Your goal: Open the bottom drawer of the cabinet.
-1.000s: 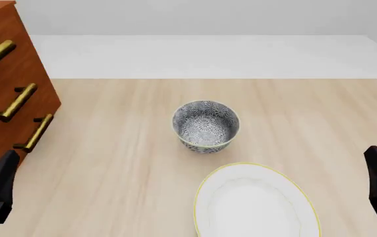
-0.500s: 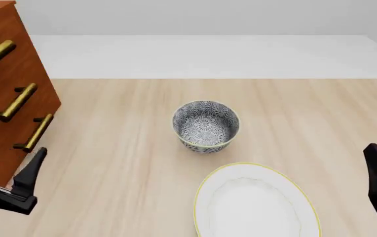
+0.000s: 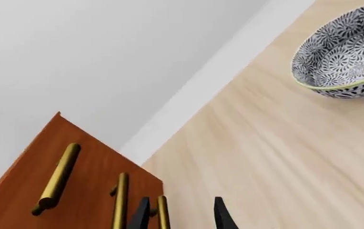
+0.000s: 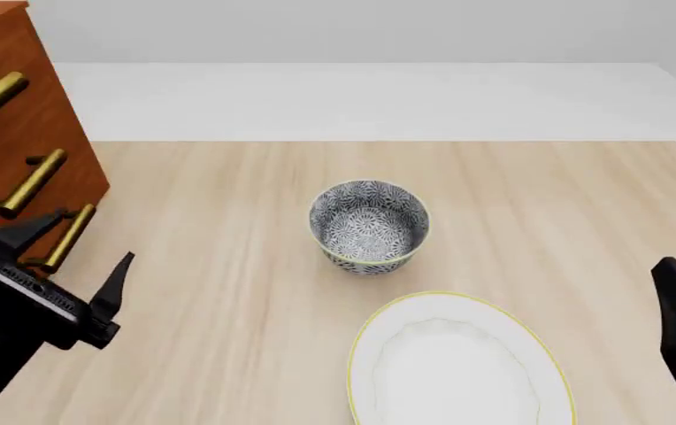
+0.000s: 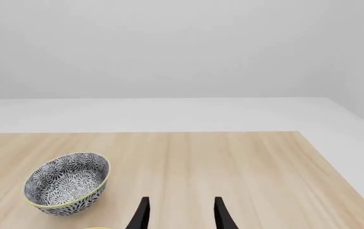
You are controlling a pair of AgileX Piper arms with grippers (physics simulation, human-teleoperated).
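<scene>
1. The bottom drawer (image 4: 13, 270) sat shut at the left edge of the front view, lowest in the cabinet (image 4: 8, 124), its brass handle (image 4: 65, 237) slanting down the front.
2. The left gripper (image 4: 79, 243) hung at lower left with its jaws spread wide, one finger just beside the handle's lower end and the other out over the table (image 4: 550, 195); it held nothing.
3. In the left wrist view the handle (image 3: 163, 212) lay just inside one of the two fingertips (image 3: 141, 214), so the jaws looked only partly lined up on it.
4. To do this well, I judge the bar should be centred between the fingers, closed on firmly, then pulled straight out.
5. The bowl (image 4: 368, 226) and plate (image 4: 457, 363) stood well apart from the drawer's path.
6. The right gripper (image 5: 178, 214) showed parted, empty fingertips at lower right.
</scene>
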